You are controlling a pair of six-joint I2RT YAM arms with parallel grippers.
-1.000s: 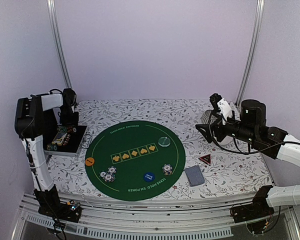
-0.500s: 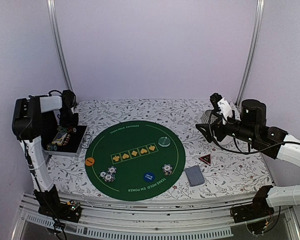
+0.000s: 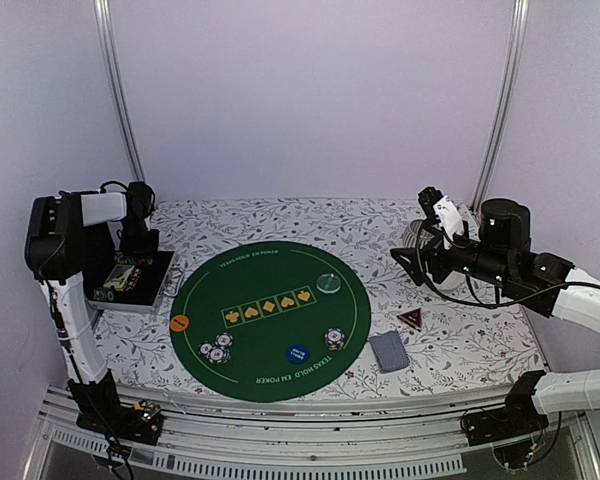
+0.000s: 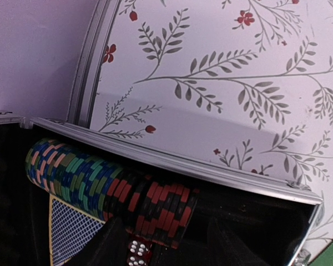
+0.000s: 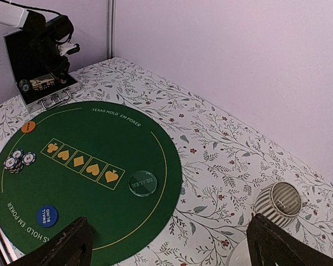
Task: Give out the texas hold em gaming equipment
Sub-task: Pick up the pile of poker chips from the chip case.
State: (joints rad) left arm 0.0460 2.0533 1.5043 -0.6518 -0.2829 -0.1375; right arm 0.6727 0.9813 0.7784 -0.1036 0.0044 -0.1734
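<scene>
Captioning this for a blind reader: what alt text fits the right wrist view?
A round green poker mat on a flowered tablecloth carries a clear disc, a blue button and chips, with an orange button at its edge. A ribbed cup stands to its right.

We note floral tablecloth [image 3: 460,345] across whole table, lilac wall [image 3: 310,100] behind, metal pole [image 3: 118,100] at each back corner. Far left: open black case [image 3: 158,275], aluminium rim, lid upright. Far right: ribbed grey cup [image 5: 283,202] upright on cloth, with white bowl [image 5: 238,255] near it, cut off by frame edge.
</scene>
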